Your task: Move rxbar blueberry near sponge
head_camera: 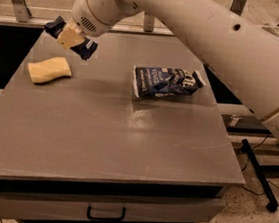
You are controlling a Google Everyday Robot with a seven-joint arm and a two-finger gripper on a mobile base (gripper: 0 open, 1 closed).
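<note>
Snack bag lies well apart at 3 o'clock of my gripper; the sponge sits near, at 7 o'clock, by the table left edge. Bare tabletop spreads toward 5 o'clock. Fingers clamp the rxbar blueberry mid-length, above the far-left corner, ends poking out at 10 and 4.

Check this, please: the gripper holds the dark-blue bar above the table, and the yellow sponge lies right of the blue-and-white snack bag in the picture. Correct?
The sponge lies left of the snack bag, not right, as the camera view shows. The rest holds: the gripper, at upper left, grips the rxbar blueberry above the table.
</note>
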